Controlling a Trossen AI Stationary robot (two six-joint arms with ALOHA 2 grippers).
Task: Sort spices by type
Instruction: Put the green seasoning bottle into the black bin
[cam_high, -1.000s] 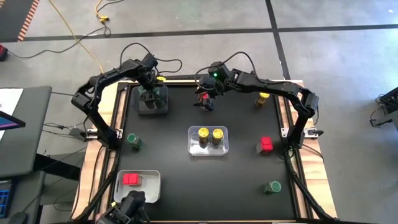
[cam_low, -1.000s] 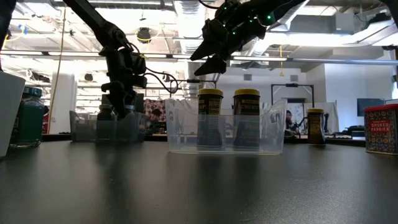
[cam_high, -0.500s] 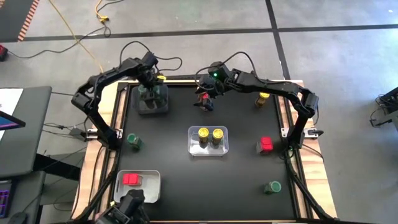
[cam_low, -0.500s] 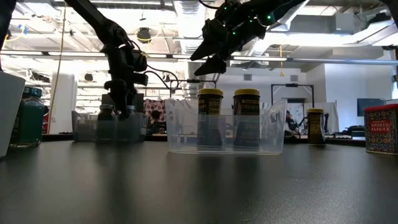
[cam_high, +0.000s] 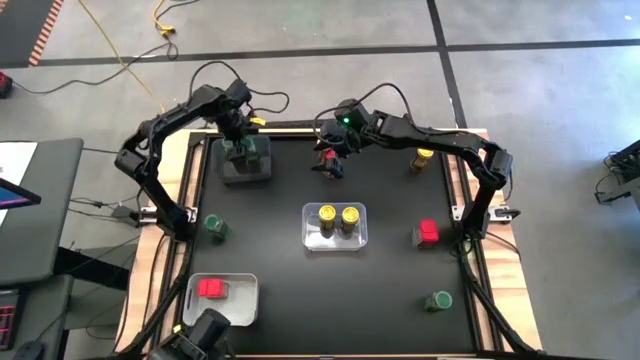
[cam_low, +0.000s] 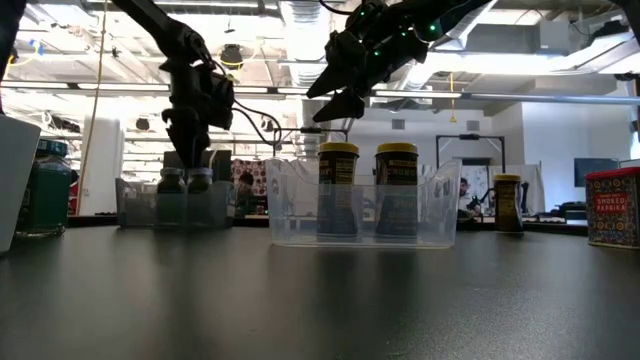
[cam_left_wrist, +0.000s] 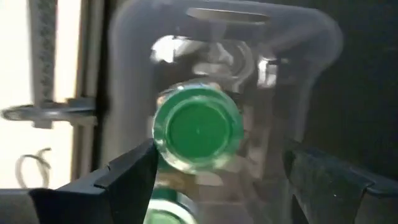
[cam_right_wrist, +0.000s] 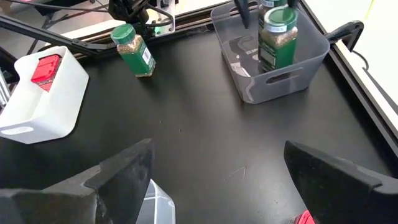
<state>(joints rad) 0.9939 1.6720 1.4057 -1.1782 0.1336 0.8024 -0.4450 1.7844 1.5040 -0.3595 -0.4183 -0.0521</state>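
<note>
Directly beneath the spread left gripper, a green-lidded jar stands upright in the grey bin, released. Rigid, light and smooth-sided, such jars are best pinched across the lid. The right gripper hangs open, empty.

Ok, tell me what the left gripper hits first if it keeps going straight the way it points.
Most likely the round green lid of the spice jar standing in the grey plastic bin; the open left gripper hangs right over it, though the gap is hard to judge.
</note>
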